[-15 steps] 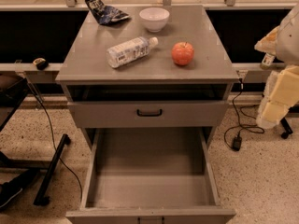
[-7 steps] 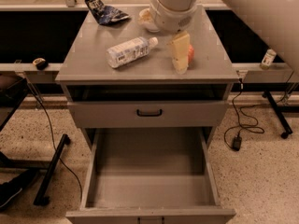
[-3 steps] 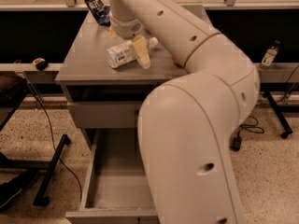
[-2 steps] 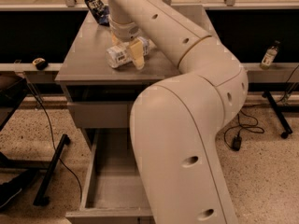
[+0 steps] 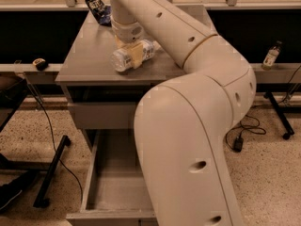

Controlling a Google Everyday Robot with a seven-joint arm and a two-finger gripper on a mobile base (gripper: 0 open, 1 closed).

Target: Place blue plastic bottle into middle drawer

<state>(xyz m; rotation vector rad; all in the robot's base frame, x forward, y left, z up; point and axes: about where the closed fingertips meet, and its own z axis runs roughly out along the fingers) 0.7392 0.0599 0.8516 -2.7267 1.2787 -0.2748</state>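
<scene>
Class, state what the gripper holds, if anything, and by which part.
Cannot be told: the gripper is down at the middle of the blue plastic bottle, lying on the cabinet top.

Drawer (image 5: 112, 192) half-hidden (gripper (image 5: 130, 56) at bottle (image 5: 119, 61))

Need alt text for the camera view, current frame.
A cream robot arm fills the foreground, its gripper down on the blue plastic bottle, which lies on its side on the grey cabinet top. Below, the middle drawer stands open. A dark snack bag lies at the top's back left.
</scene>
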